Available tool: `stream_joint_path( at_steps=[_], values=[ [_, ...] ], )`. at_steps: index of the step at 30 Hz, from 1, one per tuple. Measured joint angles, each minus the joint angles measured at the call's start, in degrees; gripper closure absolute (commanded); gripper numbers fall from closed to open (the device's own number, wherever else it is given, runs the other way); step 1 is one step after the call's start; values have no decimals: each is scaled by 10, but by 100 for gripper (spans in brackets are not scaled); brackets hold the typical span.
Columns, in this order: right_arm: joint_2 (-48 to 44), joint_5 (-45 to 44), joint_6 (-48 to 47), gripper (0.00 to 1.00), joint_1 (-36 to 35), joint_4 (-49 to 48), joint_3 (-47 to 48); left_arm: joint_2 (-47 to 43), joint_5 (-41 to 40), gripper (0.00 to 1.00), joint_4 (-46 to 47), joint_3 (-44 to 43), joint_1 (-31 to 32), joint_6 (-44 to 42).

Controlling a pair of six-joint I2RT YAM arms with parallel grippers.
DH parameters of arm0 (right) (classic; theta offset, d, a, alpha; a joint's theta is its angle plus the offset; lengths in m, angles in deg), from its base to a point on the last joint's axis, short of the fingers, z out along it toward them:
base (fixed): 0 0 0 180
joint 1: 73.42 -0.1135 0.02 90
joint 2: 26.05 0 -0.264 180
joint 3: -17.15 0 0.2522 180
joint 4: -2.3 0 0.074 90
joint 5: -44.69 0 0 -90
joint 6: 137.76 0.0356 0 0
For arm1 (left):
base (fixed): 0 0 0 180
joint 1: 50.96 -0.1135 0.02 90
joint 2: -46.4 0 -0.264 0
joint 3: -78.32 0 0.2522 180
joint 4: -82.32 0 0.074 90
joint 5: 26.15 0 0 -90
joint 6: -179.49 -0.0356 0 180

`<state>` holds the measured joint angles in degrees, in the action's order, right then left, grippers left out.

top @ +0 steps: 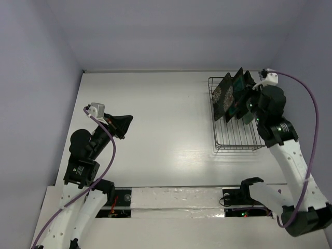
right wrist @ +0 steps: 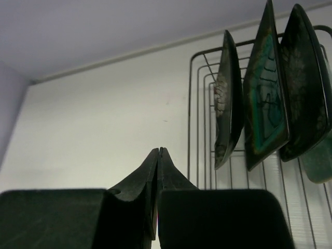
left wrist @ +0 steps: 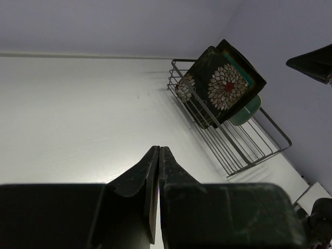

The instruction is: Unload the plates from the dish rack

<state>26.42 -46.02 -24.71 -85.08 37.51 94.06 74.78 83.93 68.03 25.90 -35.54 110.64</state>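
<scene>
Right end effector (right wrist: pixel 157 151) closed, plates (right wrist: pixel 264 88) close beside

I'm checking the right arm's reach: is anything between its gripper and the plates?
Nothing visible. The right gripper, shut, sits close beside the plates in the rack; only the rack's own wires surround them.

Left gripper (left wrist: pixel 158 150) fingers (left wrist: pixel 139 179) pressed together above white table (left wrist: pixel 78 114); dish rack (left wrist: pixel 239 148) upper right, flowered plates (left wrist: pixel 225 85) on edge inside.
</scene>
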Motion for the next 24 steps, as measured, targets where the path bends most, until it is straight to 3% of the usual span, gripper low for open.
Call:
stream_joint_path(
  at_steps=[2,4,5,6,9,19,24],
  values=[
    [46,-35,-11,100,-16,9,24,0,-7,100,-2,0,0,0],
    [84,-68,-20,84,-24,19,39,0,-15,94,-6,0,0,0],
    [105,-87,-25,75,-27,27,48,1,-17,86,-7,0,-2,0],
    [121,-103,-31,58,-29,31,56,3,-19,82,-7,0,-2,0],
    [174,-156,-48,41,-30,52,85,9,-20,69,-7,0,-6,2],
    [343,-235,-82,41,-21,72,192,9,-21,62,-11,0,-9,3],
    [408,-250,-88,48,-9,87,202,9,-21,62,-11,0,-9,3]
  ],
)
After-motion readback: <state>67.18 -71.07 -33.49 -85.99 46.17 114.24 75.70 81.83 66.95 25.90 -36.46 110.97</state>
